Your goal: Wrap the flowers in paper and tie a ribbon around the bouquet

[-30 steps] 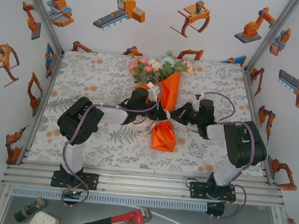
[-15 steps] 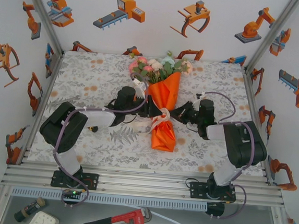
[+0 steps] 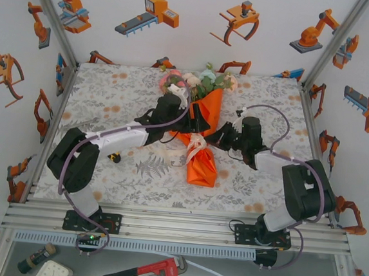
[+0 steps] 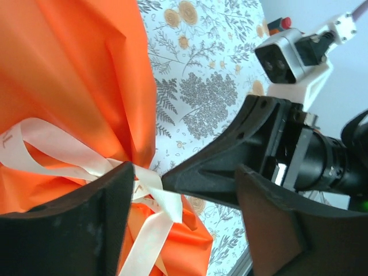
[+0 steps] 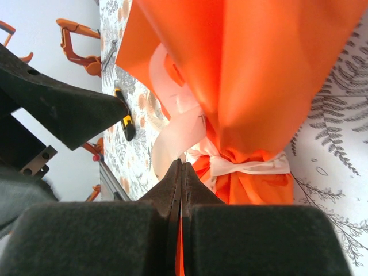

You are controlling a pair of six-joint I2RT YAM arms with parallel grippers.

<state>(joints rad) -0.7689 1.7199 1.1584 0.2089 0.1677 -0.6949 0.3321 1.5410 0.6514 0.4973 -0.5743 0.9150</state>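
Note:
The bouquet lies mid-table: the flowers (image 3: 196,82) stick out at the far end of an orange paper (image 3: 202,168) cone. A cream ribbon (image 3: 197,142) cinches the cone at its waist. My left gripper (image 3: 187,120) hovers at the cone's left side. In the left wrist view this gripper (image 4: 184,175) is open, the ribbon (image 4: 150,192) lying below its fingers (image 4: 69,230). My right gripper (image 3: 215,139) reaches in from the right. Its jaws (image 5: 179,168) are pressed shut, a ribbon (image 5: 172,135) loop running to their tip, beside the paper (image 5: 253,75).
A small yellow-and-black object (image 3: 114,156) lies on the floral cloth left of the bouquet. Metal frame posts (image 3: 50,126) border the table. A red wrench (image 3: 150,272) and other tools sit below the front rail (image 3: 176,231).
My left gripper has opened, let go of the ribbon and moved up along the cone toward the flowers. The right gripper stayed shut at the ribbon.

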